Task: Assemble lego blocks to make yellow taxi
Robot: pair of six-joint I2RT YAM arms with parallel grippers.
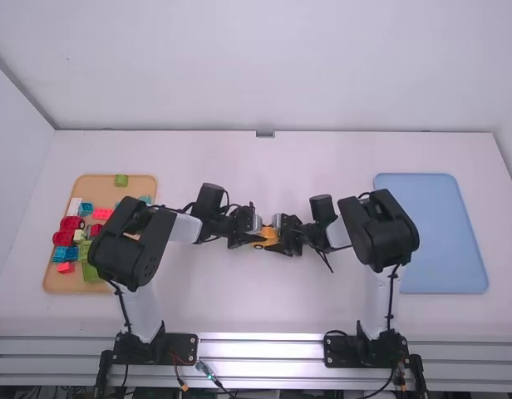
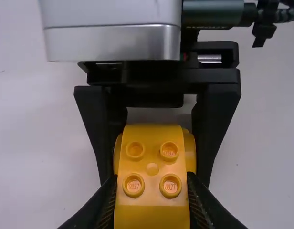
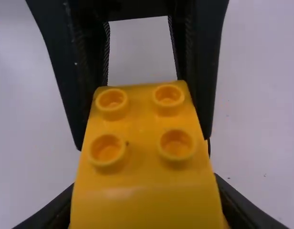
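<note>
Yellow block assembly [image 1: 266, 236], clamped from both sides, out mid-counter [image 1: 264, 307]!
Left gripper [image 1: 255, 238] has it from nine o'clock, fingers [image 2: 104, 205] parted just by its width; right gripper [image 1: 279, 242] grips from three o'clock, fingers [image 3: 51, 210] snug on its sides, four studs between. Farther out, tan tray [image 1: 98, 188] with coloured blocks [image 1: 91, 273] at nine o'clock, blue tray [image 1: 430, 233] at three o'clock.

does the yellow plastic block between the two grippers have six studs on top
No, the yellow plastic block has four round studs on top, in two rows of two.
</note>
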